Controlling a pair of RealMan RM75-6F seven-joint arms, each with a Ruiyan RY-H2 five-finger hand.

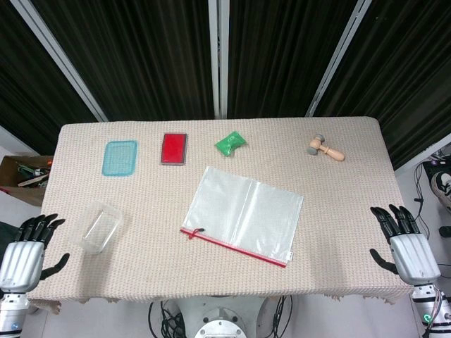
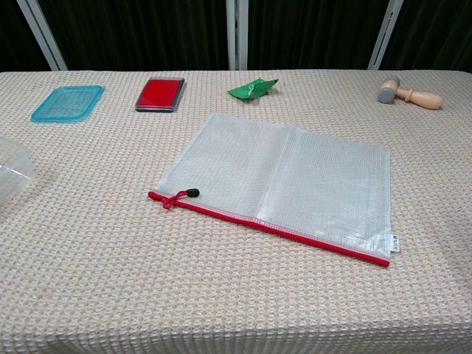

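Table covered with a beige waffle-weave cloth. Far row, left to right: flat turquoise plastic lid; red rectangular pad in a dark frame; crumpled green packet; small wooden mallet with a grey head, lying on its side. Centre: clear mesh zip pouch with a red zipper edge, flat, set askew. Near left: clear plastic box. Left hand and right hand at the near corners, fingers spread, holding nothing.

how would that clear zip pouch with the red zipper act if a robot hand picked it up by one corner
The zip pouch lies flat and thin with a centre crease, so it would likely flop and fold. It looks empty, so probably very light, and its smooth plastic may slip.
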